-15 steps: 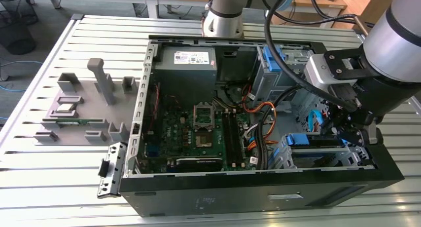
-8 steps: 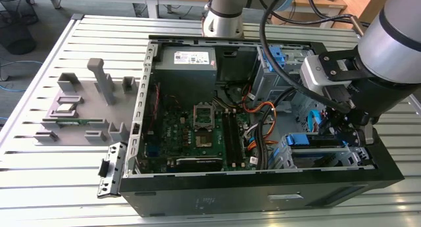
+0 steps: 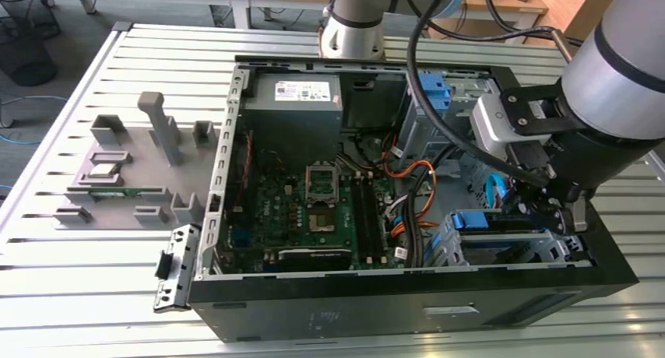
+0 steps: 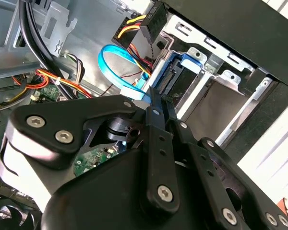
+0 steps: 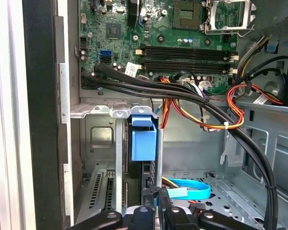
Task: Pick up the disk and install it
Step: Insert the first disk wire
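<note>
Nearest the lens in the second wrist view stood the pincer (image 4: 155,98), its black linkage broad in the foreground and its jaws drawn almost together, with only a narrow gap. The tips lay at the rear edge of the disk (image 4: 169,76); whether they pinched anything could not be told. The disk, in its blue bracket, stood on edge inside the metal drive cage (image 4: 216,96), which in the exterior view sat at the lower right (image 3: 525,249) of the open computer case (image 3: 416,303).

By my reading the pick-up was done and the installing was in hand, the disk already well into its slot. Seating it home would call for a straight push along the cage, kept clear of the blue data cable (image 4: 117,60) looped just beside it and of the black cables (image 5: 182,98) crossing nearby.

Further out lay the motherboard (image 3: 311,210), and the power supply (image 3: 296,93) at the upper middle. The case rested on a slatted metal tabletop (image 3: 83,296), with a grey fixture tray (image 3: 124,179) on the exterior view's left. Beyond, at the upper left, a wire bin (image 3: 26,47) stood on the floor.
</note>
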`<state>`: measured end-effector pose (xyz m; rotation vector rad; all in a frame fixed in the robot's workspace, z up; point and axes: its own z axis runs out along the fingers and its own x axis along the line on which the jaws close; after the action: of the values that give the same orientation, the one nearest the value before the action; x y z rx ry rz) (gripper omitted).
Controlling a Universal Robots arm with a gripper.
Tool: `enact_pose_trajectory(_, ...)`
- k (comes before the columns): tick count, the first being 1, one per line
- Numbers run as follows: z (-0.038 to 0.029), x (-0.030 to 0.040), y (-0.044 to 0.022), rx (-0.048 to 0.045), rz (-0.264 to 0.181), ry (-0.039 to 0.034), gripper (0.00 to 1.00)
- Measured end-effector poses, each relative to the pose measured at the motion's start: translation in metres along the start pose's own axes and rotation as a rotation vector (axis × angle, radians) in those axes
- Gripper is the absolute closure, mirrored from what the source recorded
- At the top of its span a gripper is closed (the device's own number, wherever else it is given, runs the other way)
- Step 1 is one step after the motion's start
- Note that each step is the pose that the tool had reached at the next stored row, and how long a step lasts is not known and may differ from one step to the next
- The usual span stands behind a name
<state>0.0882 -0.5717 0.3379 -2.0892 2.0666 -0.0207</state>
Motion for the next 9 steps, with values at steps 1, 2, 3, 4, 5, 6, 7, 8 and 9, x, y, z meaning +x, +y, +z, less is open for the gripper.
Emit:
enact_pose_trajectory(1,0.0001,0.0004,0.0001,0.0005,0.001,-0.0032,0.84)
enact_pose_trajectory(2,0.0002,0.0008,0.0002,0.0012,0.001,-0.0084,0.84)
enact_pose_trajectory(3,0.0001,0.0012,0.0002,0.0017,0.002,-0.0123,0.84)
enact_pose_trajectory(4,0.0001,0.0016,0.0003,0.0021,0.002,-0.0156,0.84)
enact_pose_trajectory(5,0.0001,0.0022,0.0003,0.0024,0.003,-0.0193,0.84)
enact_pose_trajectory(6,0.0001,0.003,0.0004,0.0027,0.003,-0.0223,0.84)
enact_pose_trajectory(7,0.0,0.0039,0.0004,0.0029,0.004,-0.025,0.84)
enact_pose_trajectory(8,-0.0001,0.0048,0.0004,0.003,0.004,-0.0273,0.84)
enact_pose_trajectory(9,-0.0002,0.0057,0.0004,0.0032,0.004,-0.0292,0.84)
